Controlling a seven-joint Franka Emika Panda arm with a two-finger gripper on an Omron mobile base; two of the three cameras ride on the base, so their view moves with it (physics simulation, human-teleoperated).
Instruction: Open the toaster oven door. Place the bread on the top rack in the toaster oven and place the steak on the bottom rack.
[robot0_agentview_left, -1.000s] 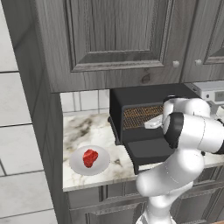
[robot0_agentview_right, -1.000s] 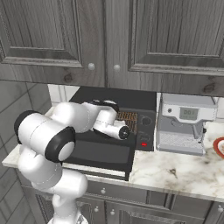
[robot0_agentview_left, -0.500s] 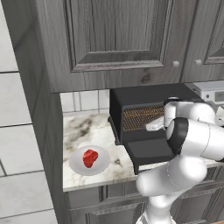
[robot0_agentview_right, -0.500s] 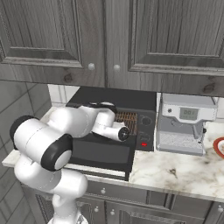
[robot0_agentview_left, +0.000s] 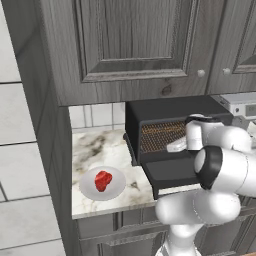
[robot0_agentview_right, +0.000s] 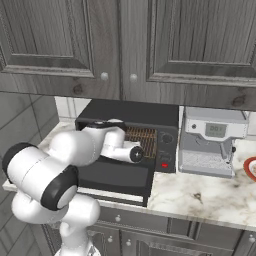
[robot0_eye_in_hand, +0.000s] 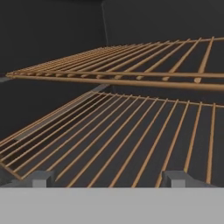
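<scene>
The toaster oven door (robot0_agentview_left: 172, 172) is seen folded down flat in front of the toaster oven (robot0_agentview_right: 131, 112), and the tool (robot0_eye_in_hand: 107, 177) is held at the mouth of the cavity with its two fingertips (robot0_eye_in_hand: 40, 178) spread wide and nothing between them. In the hand view the top rack (robot0_eye_in_hand: 131, 65) and the bottom rack (robot0_eye_in_hand: 113, 131) are both seen bare.

The steak (robot0_agentview_left: 103, 180) is found on a small white plate (robot0_agentview_left: 118, 188) on the table (robot0_agentview_left: 95, 150), well to the left of the oven and well apart from the tool. No bread can be made out in these pictures — so its place cannot be told.

Several risks can be judged from here. Since the tool sits low between the two racks, a fingertip could be snagged on the front bar of the upper grid if it is lifted before being drawn back, and the rack could be pulled out of its slots. The open door lies just below the forearm; it could be pressed down or knocked by a careless swing toward the plate. The steak is small and lumpy — it could be pinched off-centre and dropped, or the plate could be pushed along the table.

Counted: one oven, one door, two racks, one steak, two plates, one coffee machine (robot0_agentview_right: 210, 142) to the right.
</scene>
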